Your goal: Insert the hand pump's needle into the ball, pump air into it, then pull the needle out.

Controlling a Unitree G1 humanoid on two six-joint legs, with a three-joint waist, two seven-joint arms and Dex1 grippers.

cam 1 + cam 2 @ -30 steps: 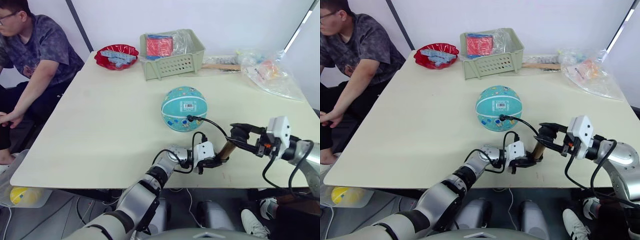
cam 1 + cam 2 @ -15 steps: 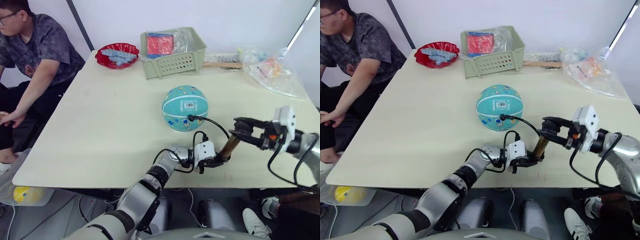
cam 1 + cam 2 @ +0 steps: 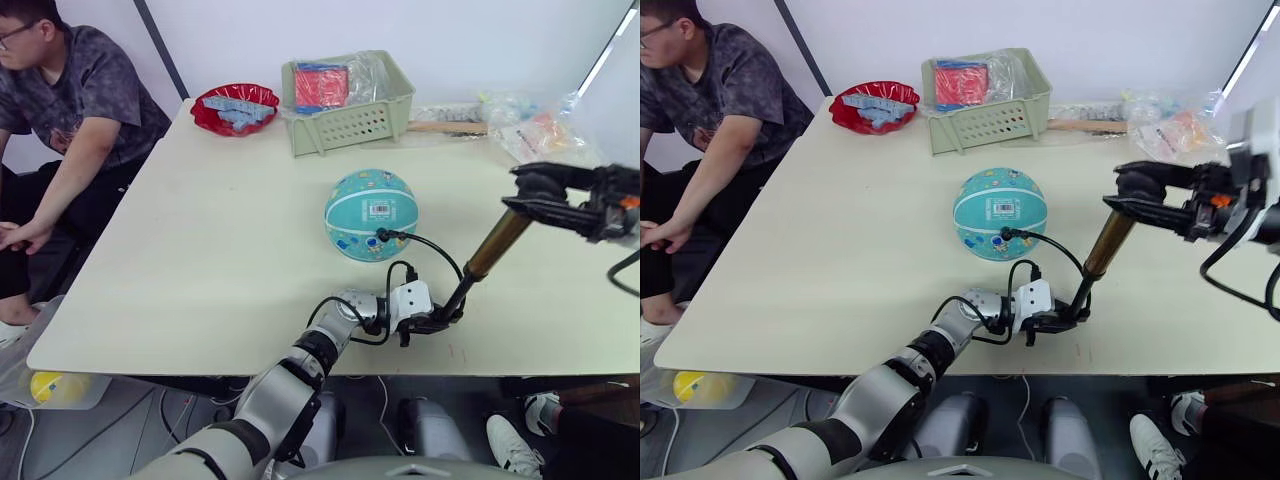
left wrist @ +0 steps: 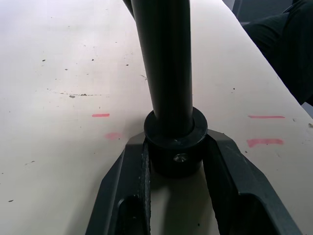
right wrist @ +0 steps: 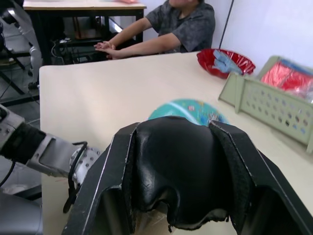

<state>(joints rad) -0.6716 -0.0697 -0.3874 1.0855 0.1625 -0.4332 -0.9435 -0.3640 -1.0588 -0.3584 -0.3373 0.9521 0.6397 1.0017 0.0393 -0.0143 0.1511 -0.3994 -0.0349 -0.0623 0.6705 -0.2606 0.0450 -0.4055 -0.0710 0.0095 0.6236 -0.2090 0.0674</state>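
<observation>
Bottom centre: left gripper (image 4: pixel 176 161) clamps the black base cap of the hand pump (image 3: pixel 492 245). Right of centre: right gripper (image 5: pixel 176 171) is closed around the pump's handle (image 3: pixel 540 185), shaft extended. Hose (image 3: pixel 425 243) runs to the ball (image 3: pixel 369 215), frame centre, on the table (image 3: pixel 200 250).

Lab-like room: plain table (image 3: pixel 200 250), white walls.

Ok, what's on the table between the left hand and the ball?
Only the pump's thin black hose, looping from the left hand up to the ball. Otherwise that stretch of table is bare, as the left eye view shows.
</observation>
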